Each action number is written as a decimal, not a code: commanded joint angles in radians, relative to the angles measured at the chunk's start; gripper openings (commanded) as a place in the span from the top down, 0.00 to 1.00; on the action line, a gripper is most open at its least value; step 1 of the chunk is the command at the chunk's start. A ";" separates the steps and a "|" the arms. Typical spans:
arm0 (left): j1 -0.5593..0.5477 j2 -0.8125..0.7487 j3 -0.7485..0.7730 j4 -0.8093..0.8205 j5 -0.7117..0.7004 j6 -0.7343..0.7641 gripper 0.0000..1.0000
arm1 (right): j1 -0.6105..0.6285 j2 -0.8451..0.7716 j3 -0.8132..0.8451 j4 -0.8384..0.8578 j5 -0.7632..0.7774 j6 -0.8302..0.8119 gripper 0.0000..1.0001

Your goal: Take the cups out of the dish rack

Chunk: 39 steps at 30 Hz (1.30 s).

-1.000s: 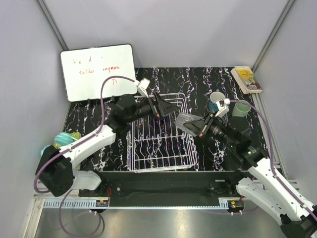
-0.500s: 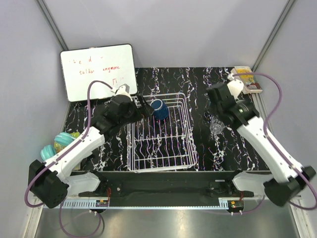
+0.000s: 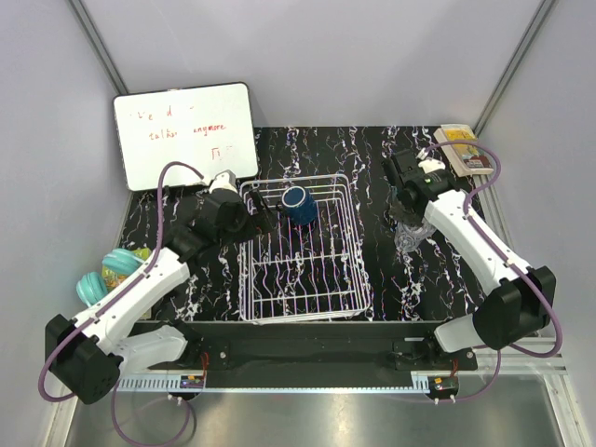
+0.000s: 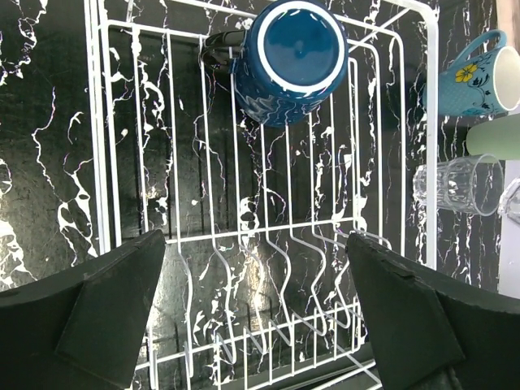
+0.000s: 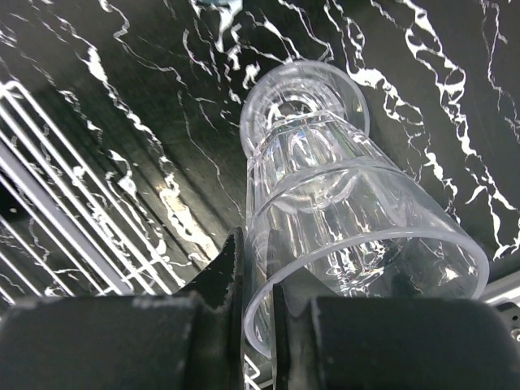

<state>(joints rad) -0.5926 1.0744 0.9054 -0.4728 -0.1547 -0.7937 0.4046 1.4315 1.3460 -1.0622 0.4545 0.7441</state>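
1. Your left end effector (image 4: 256, 242) hangs spread wide above the dish rack (image 4: 382, 244), gripping nothing.
2. The dark navy mug (image 4: 292, 61) sits at the rack's far end.
3. Your right end effector (image 5: 256, 268) pinches the rim of a clear glass (image 5: 341, 236) standing on the counter (image 3: 372, 149) right of the rack. The glass may be nested on a second one.
4. The light blue mug (image 4: 475, 77) and the pale green tumbler (image 4: 496, 136) stand just beyond that glass.

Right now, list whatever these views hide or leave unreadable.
- Top view: whiteboard writing and book cover too small to read.
- Left wrist view: light blue mug and green tumbler cut by the right edge; in the top view the right arm covers them.
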 commanded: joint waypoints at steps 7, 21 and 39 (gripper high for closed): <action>-0.004 0.058 0.006 0.019 0.020 0.013 0.02 | -0.064 0.015 -0.048 0.091 -0.069 -0.040 1.00; -0.009 0.087 0.003 0.019 0.020 0.014 0.02 | -0.124 0.167 -0.031 0.156 -0.097 -0.068 1.00; -0.021 0.088 0.003 0.011 0.008 0.022 0.01 | -0.124 0.123 -0.033 0.188 -0.083 -0.066 0.53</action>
<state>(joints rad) -0.6060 1.1622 0.9054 -0.4778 -0.1429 -0.7856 0.2825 1.6054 1.2976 -0.9043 0.3538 0.6704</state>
